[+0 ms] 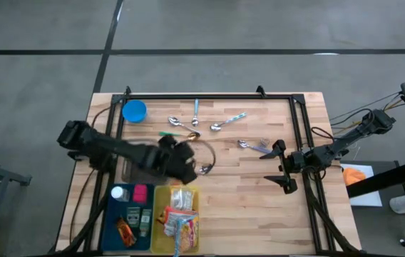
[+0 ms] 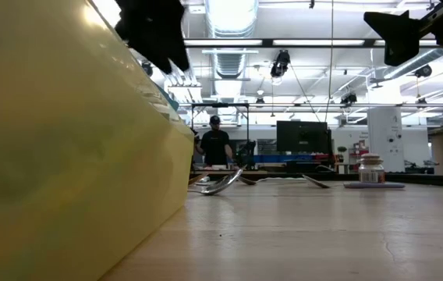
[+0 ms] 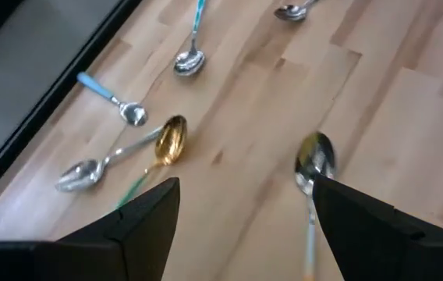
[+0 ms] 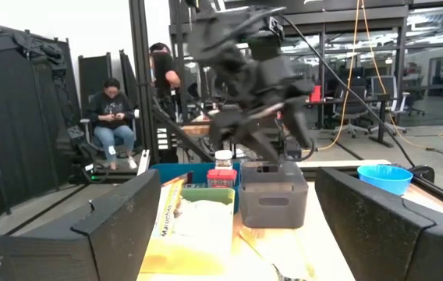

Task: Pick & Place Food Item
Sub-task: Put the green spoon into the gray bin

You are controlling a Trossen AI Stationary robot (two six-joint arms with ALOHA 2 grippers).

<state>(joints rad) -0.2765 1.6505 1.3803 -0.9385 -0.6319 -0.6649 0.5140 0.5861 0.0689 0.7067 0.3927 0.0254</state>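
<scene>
The yellow bin [image 1: 161, 235] at the near edge holds the food packets [image 1: 181, 214]; just beyond it the left gripper [image 1: 188, 163] hovers, jaws spread and empty, over bare wood by the spoons [image 1: 188, 127]. It should centre over one packet before descending; the right gripper [image 1: 282, 165] waits farther right, jaws spread.
</scene>
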